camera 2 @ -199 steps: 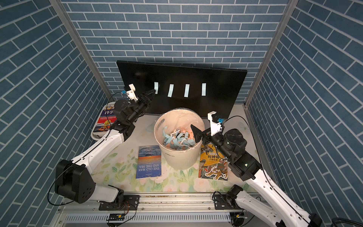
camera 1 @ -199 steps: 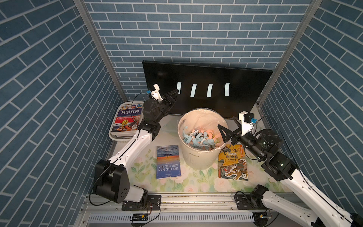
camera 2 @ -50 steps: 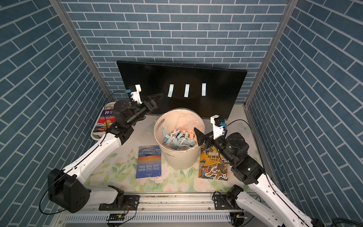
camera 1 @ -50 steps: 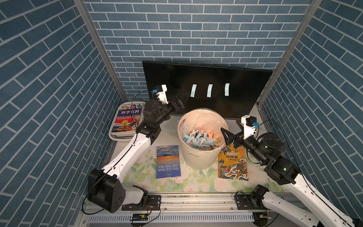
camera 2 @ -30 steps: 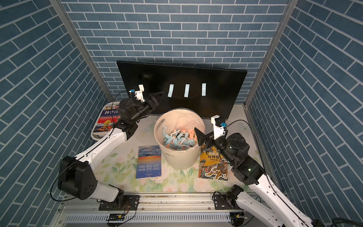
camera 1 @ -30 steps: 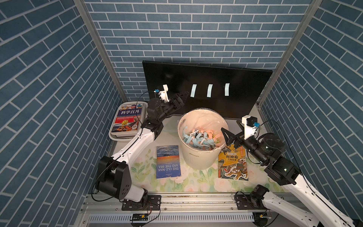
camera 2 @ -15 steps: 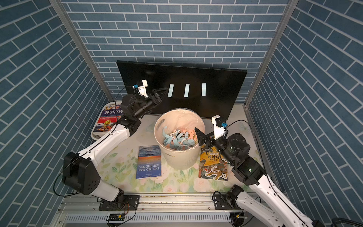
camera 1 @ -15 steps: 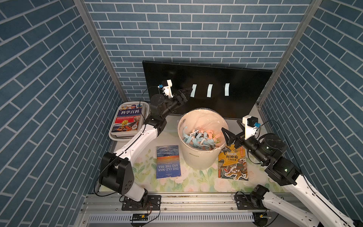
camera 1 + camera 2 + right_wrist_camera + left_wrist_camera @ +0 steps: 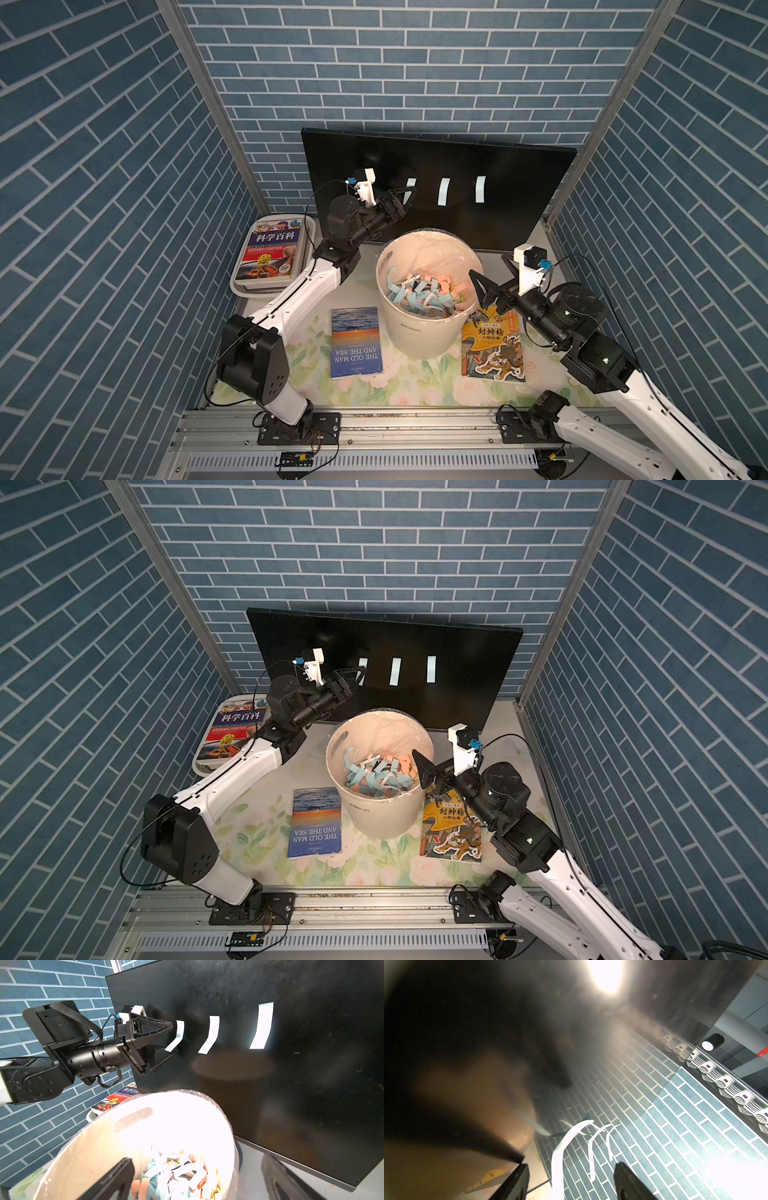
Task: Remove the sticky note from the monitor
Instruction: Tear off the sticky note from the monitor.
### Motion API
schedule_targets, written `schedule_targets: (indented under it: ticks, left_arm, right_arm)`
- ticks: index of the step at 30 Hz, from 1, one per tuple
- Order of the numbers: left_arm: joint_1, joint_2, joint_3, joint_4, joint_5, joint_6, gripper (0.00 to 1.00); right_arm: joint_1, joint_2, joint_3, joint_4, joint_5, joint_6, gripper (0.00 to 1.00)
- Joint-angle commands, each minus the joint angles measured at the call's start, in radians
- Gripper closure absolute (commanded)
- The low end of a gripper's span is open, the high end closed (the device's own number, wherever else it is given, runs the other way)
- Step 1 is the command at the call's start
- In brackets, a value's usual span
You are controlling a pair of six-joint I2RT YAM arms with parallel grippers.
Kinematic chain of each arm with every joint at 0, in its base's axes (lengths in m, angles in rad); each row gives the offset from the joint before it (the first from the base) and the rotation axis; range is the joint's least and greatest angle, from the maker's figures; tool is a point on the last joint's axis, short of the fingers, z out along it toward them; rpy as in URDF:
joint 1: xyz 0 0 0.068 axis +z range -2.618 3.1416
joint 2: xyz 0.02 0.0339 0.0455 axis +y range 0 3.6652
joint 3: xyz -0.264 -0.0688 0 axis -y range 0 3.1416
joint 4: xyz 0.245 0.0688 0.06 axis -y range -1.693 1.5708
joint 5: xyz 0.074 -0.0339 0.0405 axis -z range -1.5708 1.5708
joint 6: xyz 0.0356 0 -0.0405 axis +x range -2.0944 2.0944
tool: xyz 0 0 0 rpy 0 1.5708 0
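Where the monitor [image 9: 519, 199] leans against the back wall, its lower edge is partly hidden behind the white bin [image 9: 415, 336] and the left arm, but the top views show it standing on the bench. Three pale strips are stuck in a row on the dark screen. The left gripper [image 9: 406, 196] is at the leftmost one, the sticky note [image 9: 178, 1032], and covers that note's lower part in both top views. In the left wrist view the two fingers [image 9: 517, 1180] stand spread with the note curling up between them, a gap showing on each side. The note's lower end runs out of that frame, and most of that view is blur, glare and dark reflection. From the right wrist view, one fingertip lines up with the note's edge; whether it touches is unclear. The two other notes [image 9: 444, 192] hang free, well apart from the gripper.

The right gripper [image 9: 487, 263] is spread wide and empty, hovering at the bin's rim. In its own wrist view the fingers are only dark, blurred shapes cut by the frame edge, and the bin's inner wall is washed out by light. Paper strips [image 9: 419, 291] fill the bin. The yellow book [image 9: 492, 353] on the bench [image 9: 399, 386] is partly covered by the right arm.
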Motion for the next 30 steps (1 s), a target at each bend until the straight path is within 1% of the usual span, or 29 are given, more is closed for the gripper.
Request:
schedule_targets:
  ticks: [1,5,9,14,18,23,30]
  left_arm:
    - [-0.008,0.008,0.03,-0.007,-0.017,0.024,0.34]
    - [-0.008,0.006,0.027,-0.005,-0.025,0.023,0.41]
    - [-0.008,0.003,0.021,0.0,-0.033,0.021,0.51]
    - [-0.008,-0.005,0.011,0.001,-0.038,0.02,0.7]
    - [-0.009,-0.016,-0.001,0.004,-0.044,0.02,0.81]
    - [-0.013,-0.021,-0.002,-0.007,-0.045,0.034,0.99]
    - [-0.024,-0.046,-0.01,-0.023,-0.051,0.059,1.0]
  right_arm:
    - [-0.004,-0.014,-0.009,0.025,0.003,-0.026,0.0]
    - [-0.004,-0.013,-0.01,0.025,0.003,-0.026,0.0]
    - [-0.005,-0.016,-0.01,0.026,0.002,-0.026,0.0]
    - [-0.004,-0.017,-0.01,0.025,0.001,-0.026,0.0]
    - [-0.004,-0.018,-0.012,0.025,0.001,-0.026,0.0]
    - [-0.004,-0.017,-0.012,0.027,0.002,-0.026,0.0]
    - [-0.004,-0.018,-0.012,0.027,0.005,-0.026,0.0]
